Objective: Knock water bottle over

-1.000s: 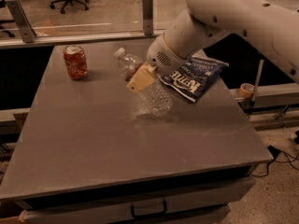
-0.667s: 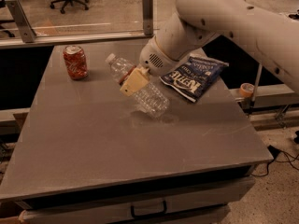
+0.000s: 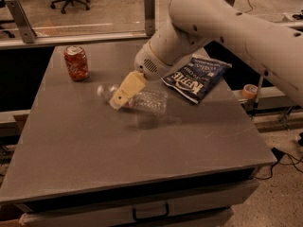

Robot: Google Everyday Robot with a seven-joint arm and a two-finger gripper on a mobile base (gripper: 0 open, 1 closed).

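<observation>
The water bottle is lying tipped near mid-table, with open surface stretching toward the front and left edges. The gripper is resting against the bottle; I cannot tell how far open it is.

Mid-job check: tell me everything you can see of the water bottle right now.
The water bottle is small, clear, ribbed plastic. It is tipped nearly flat on the grey table, neck end pointing toward the red soda can, base toward the blue snack bag, touching neither. The pincer crosses its upper part, seemingly against it. Cap and label cannot be made out.
</observation>
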